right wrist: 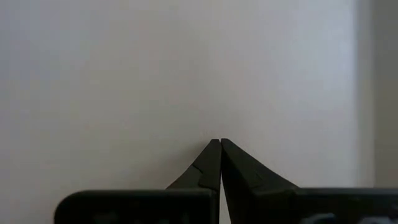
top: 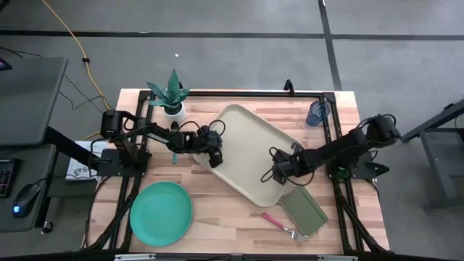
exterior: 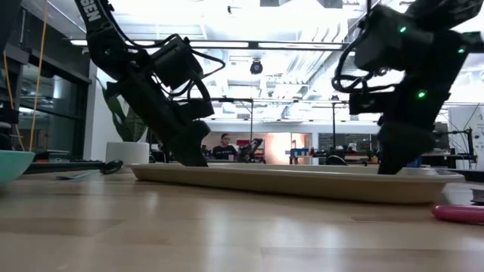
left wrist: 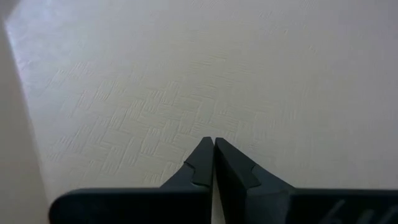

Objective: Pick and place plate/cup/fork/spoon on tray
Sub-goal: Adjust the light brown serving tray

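The beige tray (top: 246, 138) lies slantwise at mid-table. My left gripper (top: 217, 162) is shut, pointing down into the tray by its left rim. My right gripper (top: 278, 176) is shut, pointing down into the tray's near right part. The teal plate (top: 161, 212) lies at the near left. The blue cup (top: 317, 113) stands at the far right. The red-handled fork (top: 275, 220) lies near the tray's near corner. The teal-handled spoon (top: 174, 155) lies under my left arm and also shows in the low view (exterior: 83, 174). My left gripper has its shut fingertips (left wrist: 205, 152) on the tray's textured floor (left wrist: 217, 93), close to the left rim, coming slanting from above and the left. In the low view the tray's rim (exterior: 227, 177) hides the point of touch. The tray lies flat on the table. My right gripper has its shut fingertips (right wrist: 214, 155) on the tray's floor (right wrist: 186, 93) in its near right part, coming slanting from above and the right. In the low view the rim (exterior: 378, 187) hides the point of touch.
A white pot with a green plant (top: 172, 98) stands at the far left, beside the tray's far corner. An olive-green notebook (top: 304, 212) lies against the tray's near right end, next to the fork. Bare wood shows between the plate and the tray.
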